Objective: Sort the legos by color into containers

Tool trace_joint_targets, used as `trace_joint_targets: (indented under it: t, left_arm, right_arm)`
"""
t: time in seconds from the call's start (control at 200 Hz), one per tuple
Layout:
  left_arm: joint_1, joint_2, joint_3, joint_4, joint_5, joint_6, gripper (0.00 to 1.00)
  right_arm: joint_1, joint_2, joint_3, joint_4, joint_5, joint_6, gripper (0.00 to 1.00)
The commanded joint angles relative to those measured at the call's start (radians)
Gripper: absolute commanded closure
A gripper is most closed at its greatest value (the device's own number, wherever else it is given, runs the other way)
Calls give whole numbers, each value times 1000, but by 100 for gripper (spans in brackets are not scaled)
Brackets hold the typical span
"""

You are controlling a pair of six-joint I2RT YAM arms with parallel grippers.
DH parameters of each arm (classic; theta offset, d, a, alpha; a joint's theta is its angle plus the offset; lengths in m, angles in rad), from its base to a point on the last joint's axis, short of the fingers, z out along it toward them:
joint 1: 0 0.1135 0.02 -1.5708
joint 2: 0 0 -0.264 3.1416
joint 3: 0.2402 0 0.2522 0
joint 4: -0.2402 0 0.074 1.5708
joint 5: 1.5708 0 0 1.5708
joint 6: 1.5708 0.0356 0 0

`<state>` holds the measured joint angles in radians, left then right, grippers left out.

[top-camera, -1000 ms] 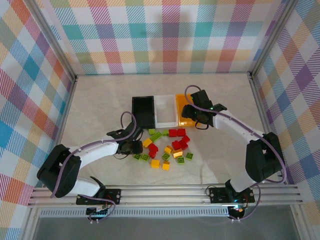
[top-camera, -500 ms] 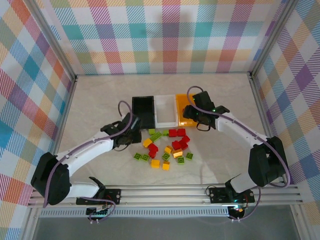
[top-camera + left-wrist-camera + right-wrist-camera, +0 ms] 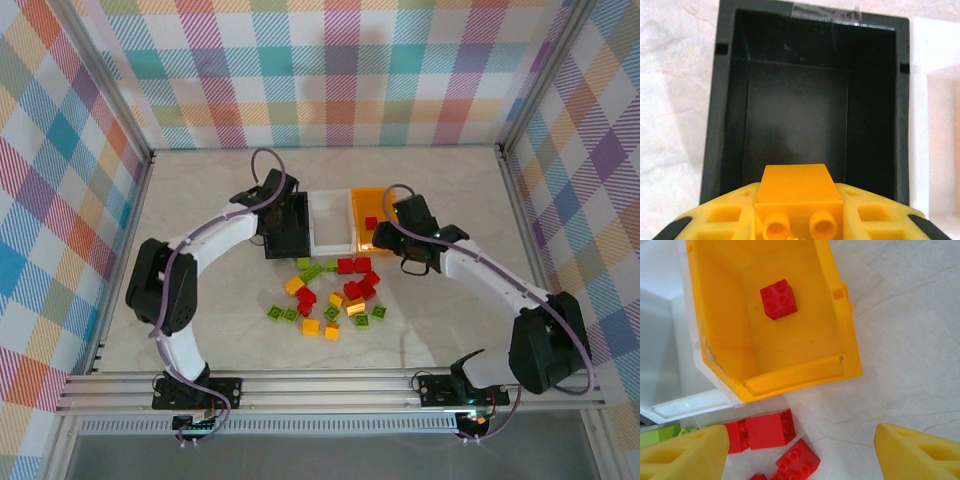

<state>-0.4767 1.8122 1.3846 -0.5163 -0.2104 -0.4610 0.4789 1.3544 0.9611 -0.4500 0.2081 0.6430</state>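
Observation:
My left gripper [image 3: 283, 212] hangs over the black container [image 3: 292, 242], shut on a yellow-orange lego [image 3: 797, 192] that fills the gap between its fingers [image 3: 715, 220]. The black container [image 3: 795, 110] below it holds nothing. My right gripper [image 3: 404, 250] stands open just in front of the orange container [image 3: 358, 205], above two red legos [image 3: 765, 432] lying on the table. One red lego [image 3: 779, 299] lies inside the orange container [image 3: 790, 335]. The white container [image 3: 332, 222] stands between the other two. Loose legos [image 3: 335, 290] in red, yellow and green lie in front of the containers.
The white container's rim [image 3: 670, 405] shows left of the orange one, with a green lego [image 3: 657, 435] in front of it. Bare marble tabletop [image 3: 200, 200] spreads to both sides of the containers. Plaid walls enclose the table.
My left arm has swung from the pile up to the black container, carrying the yellow-orange lego. My right gripper has drawn back only a little from the orange container, where a red lego now lies.

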Motion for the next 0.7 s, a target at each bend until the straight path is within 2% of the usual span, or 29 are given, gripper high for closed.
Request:
trace_joint_targets:
  t: [0.0, 0.08, 0.19, 0.345, 0.505, 0.66, 0.675, 0.695]
  left_arm:
    - [16, 44, 79, -52, -32, 26, 72]
    - [22, 80, 112, -70, -29, 30, 69]
    - [23, 112, 141, -87, -26, 37, 60]
    - [23, 99, 167, -100, -11, 34, 41]
    - [20, -21, 158, -78, 65, 7, 29]
    - [-9, -189, 59, -27, 157, -22, 21]
    - [-13, -204, 45, -22, 166, -24, 19]
    - [-19, -224, 26, -19, 177, -29, 11]
  right_arm:
    - [5, -47, -42, -14, -38, 8, 23]
    - [6, -64, -68, -8, -86, -2, 22]
    - [7, -67, -96, -4, -139, -8, 22]
    - [10, -60, -136, 49, -238, -30, 21]
    - [33, -7, -126, 73, -244, -46, 19]
    - [52, 89, -78, 110, -235, -77, 21]
    - [53, 100, -72, 109, -232, -82, 22]
    - [55, 117, -61, 110, -226, -87, 22]
